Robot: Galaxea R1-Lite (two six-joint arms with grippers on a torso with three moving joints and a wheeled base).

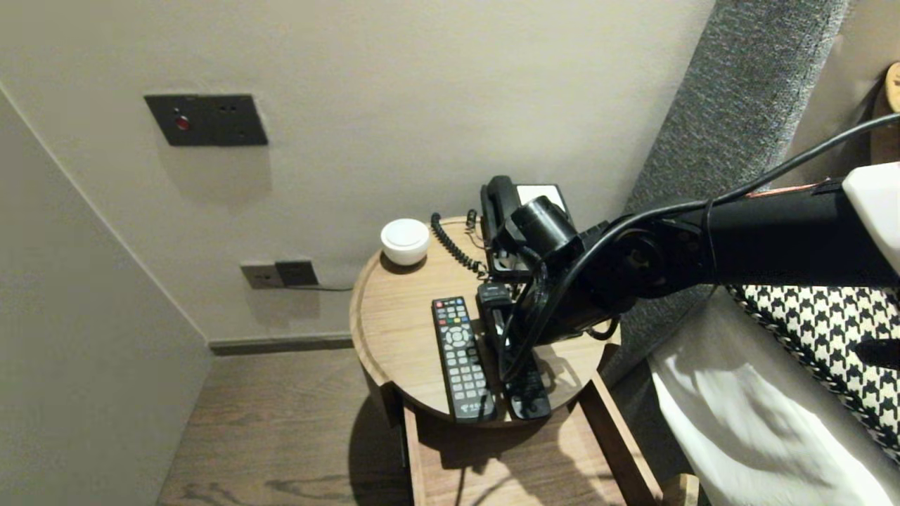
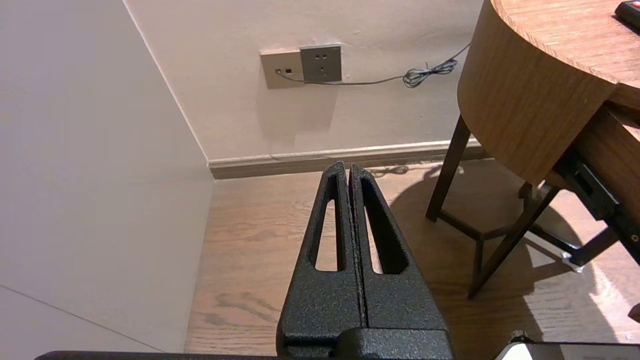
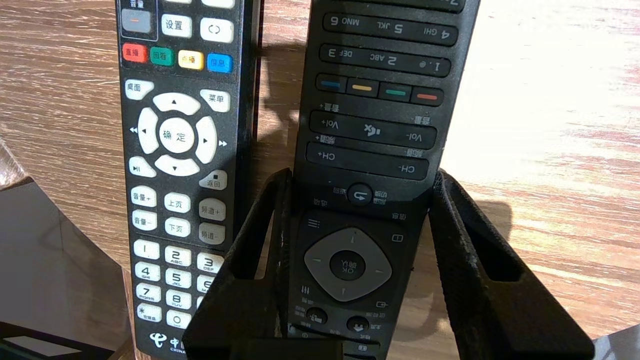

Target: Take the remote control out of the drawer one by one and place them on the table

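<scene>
Right gripper grasps the black remote on the table.
Its fingers press both long sides of the remote, which sits at the table's near edge, just beside a white-keyed remote. The left gripper hangs clenched beside the table.

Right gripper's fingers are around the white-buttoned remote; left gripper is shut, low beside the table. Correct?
No. The right gripper has its fingers around the all-black remote, not the white-buttoned remote beside it; the right wrist view shows this. The left gripper is shut, low beside the table.
</scene>
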